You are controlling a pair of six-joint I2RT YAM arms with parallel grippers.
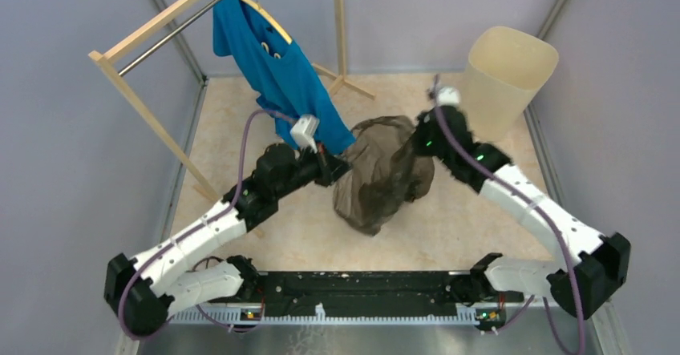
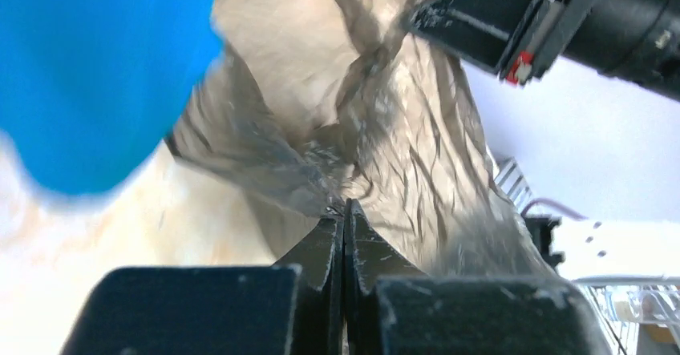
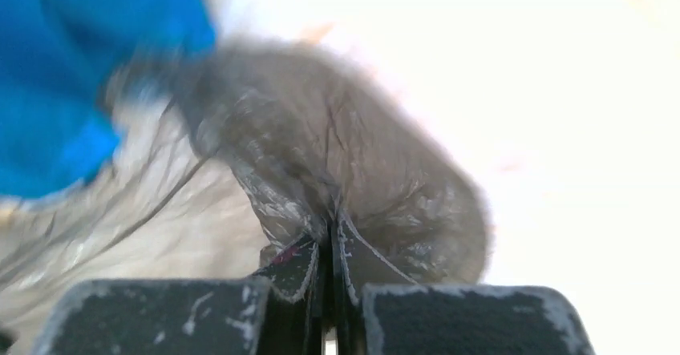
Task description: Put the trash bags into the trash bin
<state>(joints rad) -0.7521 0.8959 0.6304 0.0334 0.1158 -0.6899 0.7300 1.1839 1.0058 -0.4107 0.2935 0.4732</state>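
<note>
The dark, see-through trash bag (image 1: 378,172) hangs stretched between both grippers above the beige floor, its lower end sagging toward the floor. My left gripper (image 1: 341,165) is shut on the bag's left edge; in the left wrist view the jaws (image 2: 345,209) pinch the crinkled film (image 2: 385,114). My right gripper (image 1: 418,139) is shut on the bag's right upper edge; the right wrist view shows its jaws (image 3: 330,225) closed on the plastic (image 3: 337,147). The cream-beige trash bin (image 1: 507,74) stands upright at the back right, just beyond the right gripper.
A wooden clothes rack (image 1: 152,26) stands at the back left with a blue shirt (image 1: 277,70) on a hanger, hanging right beside the left gripper. The shirt also shows in both wrist views (image 2: 96,66) (image 3: 72,74). Grey walls close in the floor.
</note>
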